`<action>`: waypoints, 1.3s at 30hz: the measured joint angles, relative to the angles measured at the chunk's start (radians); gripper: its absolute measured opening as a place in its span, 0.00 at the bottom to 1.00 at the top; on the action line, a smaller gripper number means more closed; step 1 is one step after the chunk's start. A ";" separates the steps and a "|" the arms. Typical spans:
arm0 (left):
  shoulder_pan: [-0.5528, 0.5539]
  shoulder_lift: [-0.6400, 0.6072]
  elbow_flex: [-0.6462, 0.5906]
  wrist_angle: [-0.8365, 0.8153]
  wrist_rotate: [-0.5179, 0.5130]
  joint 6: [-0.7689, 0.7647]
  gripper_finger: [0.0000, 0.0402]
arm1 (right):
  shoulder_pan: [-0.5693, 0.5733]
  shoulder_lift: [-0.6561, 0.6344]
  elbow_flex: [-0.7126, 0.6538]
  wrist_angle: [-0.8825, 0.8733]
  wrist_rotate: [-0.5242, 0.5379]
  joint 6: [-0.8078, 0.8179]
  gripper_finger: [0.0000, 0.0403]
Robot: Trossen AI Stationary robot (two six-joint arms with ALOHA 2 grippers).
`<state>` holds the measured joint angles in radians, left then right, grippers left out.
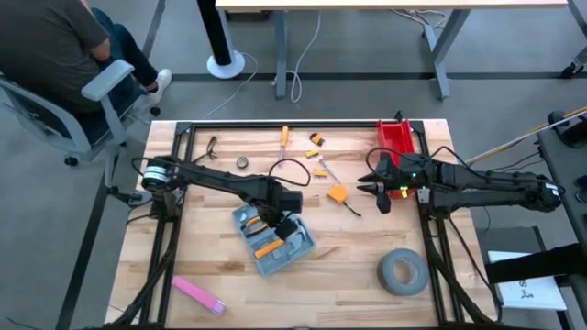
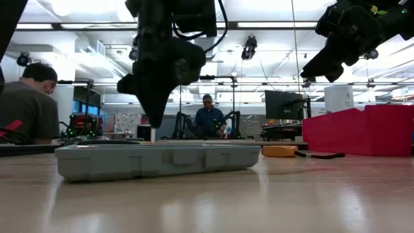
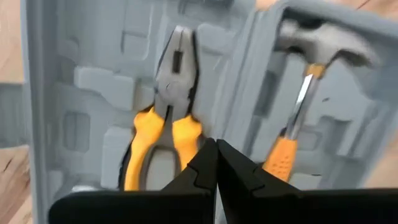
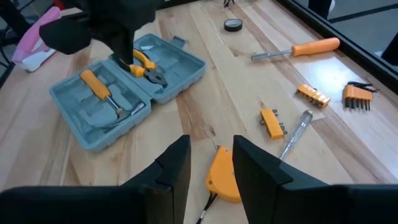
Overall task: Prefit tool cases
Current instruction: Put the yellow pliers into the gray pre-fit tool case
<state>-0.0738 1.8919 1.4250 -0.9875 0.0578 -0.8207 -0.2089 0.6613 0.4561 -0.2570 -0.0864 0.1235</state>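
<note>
The blue-grey tool case [image 1: 272,240] lies open and flat on the table, its two halves side by side. One half holds yellow-handled pliers [image 3: 168,112]. The other holds an orange-handled hammer [image 3: 301,93]. My left gripper [image 3: 216,152] is shut and hovers above the divide between the two halves. The low view shows a gap between its tip [image 2: 155,123] and the case [image 2: 155,158]. My right gripper [image 4: 211,158] is open and raised above the table, over an orange tape measure [image 4: 224,174], to the right of the case.
A red bin [image 1: 396,142] stands at the far right and a grey tape roll [image 1: 402,272] at the near right. A pink object [image 1: 197,295] lies near left. An orange-handled screwdriver [image 4: 298,50], orange bit holders [image 4: 312,94] and a small black ring [image 4: 233,25] are scattered far of the case. A person sits beyond the far left corner.
</note>
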 joint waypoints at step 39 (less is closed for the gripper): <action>0.006 -0.023 -0.014 -0.036 0.026 -0.003 0.00 | 0.000 0.000 0.000 0.000 0.000 0.014 0.20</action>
<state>-0.0681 1.8686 1.4105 -1.0239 0.0840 -0.8238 -0.2092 0.6609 0.4561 -0.2568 -0.0860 0.1371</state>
